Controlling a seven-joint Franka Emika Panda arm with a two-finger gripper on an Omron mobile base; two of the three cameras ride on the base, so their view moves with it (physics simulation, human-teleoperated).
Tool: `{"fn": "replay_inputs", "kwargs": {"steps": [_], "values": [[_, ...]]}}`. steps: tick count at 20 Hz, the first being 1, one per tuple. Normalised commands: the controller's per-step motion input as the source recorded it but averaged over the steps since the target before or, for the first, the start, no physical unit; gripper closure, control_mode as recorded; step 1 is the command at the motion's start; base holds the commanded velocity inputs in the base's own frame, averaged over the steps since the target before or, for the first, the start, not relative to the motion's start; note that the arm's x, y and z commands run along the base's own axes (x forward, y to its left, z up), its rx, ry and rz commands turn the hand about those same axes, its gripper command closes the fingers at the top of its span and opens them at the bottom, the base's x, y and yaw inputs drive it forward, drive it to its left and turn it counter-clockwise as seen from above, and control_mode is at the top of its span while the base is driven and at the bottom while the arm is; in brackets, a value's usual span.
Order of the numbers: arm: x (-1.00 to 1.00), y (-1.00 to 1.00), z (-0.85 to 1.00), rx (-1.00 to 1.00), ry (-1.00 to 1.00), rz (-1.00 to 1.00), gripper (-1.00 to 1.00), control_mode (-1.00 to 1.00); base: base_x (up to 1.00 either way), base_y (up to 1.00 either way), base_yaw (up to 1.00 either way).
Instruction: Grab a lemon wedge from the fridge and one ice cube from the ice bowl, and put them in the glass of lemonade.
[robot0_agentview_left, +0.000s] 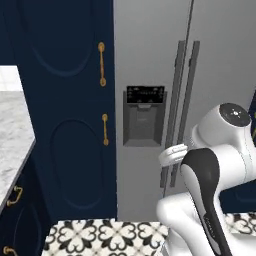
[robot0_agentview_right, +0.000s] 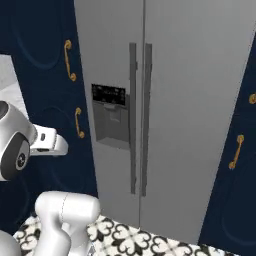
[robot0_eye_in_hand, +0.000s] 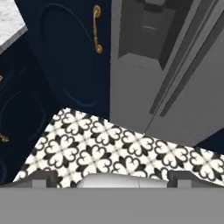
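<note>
You've got the fridge (robot0_agentview_left: 200, 75) shut, both grey steel doors closed, filling the upper right of the left base view and the centre of the right base view (robot0_agentview_right: 170, 100). Its two long dark bar handles (robot0_agentview_right: 140, 115) run side by side down the middle seam, and the black dispenser panel (robot0_agentview_left: 145, 117) sits on the left door, just left of those handles. Navy cabinets (robot0_agentview_left: 65, 100) with brass handles (robot0_agentview_left: 102, 64) stand directly left of the fridge; more navy cabinet fronts (robot0_agentview_right: 235, 150) flank it at the right edge of the right base view. A marble counter (robot0_agentview_left: 12, 135) edges in at the left of the left base view. The floor (robot0_eye_in_hand: 113, 148) is black-and-white patterned tile. The white arm (robot0_agentview_left: 215, 165) rises in the lower right of the left base view, elbow bent, its hand ending near the lower stretch of the handles (touching or not, can't tell). In the hand view you see the gripper (robot0_eye_in_hand: 111, 179) with its two dark fingertips (robot0_eye_in_hand: 41, 178) far apart at the bottom corners, so jaws spread wide, nothing between them. That view looks down at tile, with the fridge's lower front in the upper right. Lemon wedge: can't locate it with the doors closed.
</note>
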Motion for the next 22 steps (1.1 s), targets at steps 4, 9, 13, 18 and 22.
{"fn": "replay_inputs", "kwargs": {"steps": [4,9,13,18,22], "values": [[0.00,0.00,0.00,0.00,0.00,0.00,-1.00,1.00,-0.24,0.00,-0.64],[0.00,0.00,0.00,0.00,0.00,0.00,-1.00,1.00,-0.30,0.06,-0.57],[0.00,0.00,0.00,0.00,0.00,0.00,-1.00,1.00,0.00,0.08,-0.04],[0.00,0.00,0.00,0.00,0.00,0.00,-1.00,1.00,0.00,-0.10,0.12],[0.00,0.00,0.00,0.00,0.00,0.00,-1.00,1.00,-0.03,-0.26,0.21]]}}
